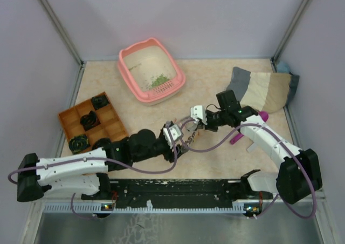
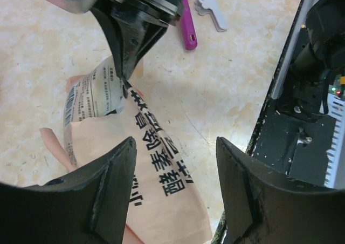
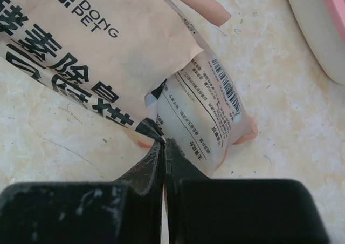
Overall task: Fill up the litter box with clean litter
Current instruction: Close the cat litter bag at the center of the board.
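Observation:
The salmon-pink litter box (image 1: 128, 78) stands at the back of the table, with a small patch of green clean litter (image 1: 158, 81) inside. A beige printed paper bag (image 2: 153, 163) lies on the table between both arms. My right gripper (image 3: 163, 143) is shut on a folded edge of the bag (image 3: 108, 44). In the left wrist view its black fingers (image 2: 126, 49) come down from above onto that fold. My left gripper (image 2: 175, 184) is open, one finger on each side of the bag's lower end, not pressing on it. A corner of the litter box (image 3: 323, 28) shows in the right wrist view.
An orange compartmented tray (image 1: 108, 126) holding black objects sits at the left. A striped cloth (image 1: 264, 90) lies at the back right. A magenta scoop (image 2: 187, 22) and a white flat piece (image 2: 213, 9) lie by the right arm. A black rail (image 1: 178, 190) runs along the near edge.

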Robot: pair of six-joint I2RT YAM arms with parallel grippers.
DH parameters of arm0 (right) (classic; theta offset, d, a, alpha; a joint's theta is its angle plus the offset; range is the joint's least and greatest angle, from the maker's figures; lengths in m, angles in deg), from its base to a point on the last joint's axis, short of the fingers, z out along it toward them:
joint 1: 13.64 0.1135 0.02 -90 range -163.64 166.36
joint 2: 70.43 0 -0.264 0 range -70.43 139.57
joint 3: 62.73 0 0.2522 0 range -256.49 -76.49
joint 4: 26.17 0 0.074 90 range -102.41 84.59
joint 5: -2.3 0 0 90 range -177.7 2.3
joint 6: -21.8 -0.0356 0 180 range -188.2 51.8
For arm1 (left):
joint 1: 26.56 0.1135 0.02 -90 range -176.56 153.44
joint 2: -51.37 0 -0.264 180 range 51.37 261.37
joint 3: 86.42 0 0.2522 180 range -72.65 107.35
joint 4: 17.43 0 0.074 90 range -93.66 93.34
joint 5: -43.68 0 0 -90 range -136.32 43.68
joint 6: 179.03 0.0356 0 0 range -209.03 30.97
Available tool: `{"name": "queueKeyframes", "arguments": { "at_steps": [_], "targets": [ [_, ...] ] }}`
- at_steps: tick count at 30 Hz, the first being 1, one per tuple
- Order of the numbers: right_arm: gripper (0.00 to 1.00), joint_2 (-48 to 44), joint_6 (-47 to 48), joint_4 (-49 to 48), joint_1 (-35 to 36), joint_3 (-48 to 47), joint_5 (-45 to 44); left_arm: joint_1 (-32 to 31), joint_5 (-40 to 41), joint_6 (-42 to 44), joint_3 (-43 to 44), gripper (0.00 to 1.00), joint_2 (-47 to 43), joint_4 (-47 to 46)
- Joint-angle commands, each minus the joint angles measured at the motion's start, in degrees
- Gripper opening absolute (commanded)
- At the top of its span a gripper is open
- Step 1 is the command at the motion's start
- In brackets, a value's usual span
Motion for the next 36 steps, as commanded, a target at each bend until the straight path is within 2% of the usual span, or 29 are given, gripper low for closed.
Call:
{"name": "queueKeyframes", "arguments": {
  "at_steps": [1, 9, 16, 23, 27, 32, 36],
  "targets": [
    [0.00, -1.5, -1.6, -8.6, -0.8, -1.0, 6.3, -6.7, 15.5, 4.3, -4.9, 0.66, -0.9, -8.5],
    [0.00, -2.5, -1.7, -9.4, -1.9, 0.7, 6.6, -10.1, 20.9, 1.9, -8.9, 0.68, 1.4, -11.0],
    [0.00, -3.0, -2.7, -10.5, -3.1, 1.9, 7.0, -11.2, 21.7, 2.3, -10.8, 0.69, 4.4, -13.0],
    [0.00, -2.9, -2.0, -10.0, -3.6, 2.4, 7.0, -12.8, 23.5, -0.2, -16.0, 0.70, -8.1, -18.5],
    [0.00, -3.3, -2.6, -11.3, -4.3, 3.7, 7.4, -12.8, 22.9, -0.4, -17.4, 0.70, -13.4, -18.3],
    [0.00, -2.9, -4.9, -13.2, -4.6, 4.0, 7.6, -13.8, 22.7, 1.2, -14.1, 0.68, -7.4, -14.4],
    [0.00, -2.6, -5.7, -13.5, -4.9, 3.8, 7.7, -18.2, 28.8, 5.2, -10.8, 0.69, 0.4, -14.7]
  ]
}}
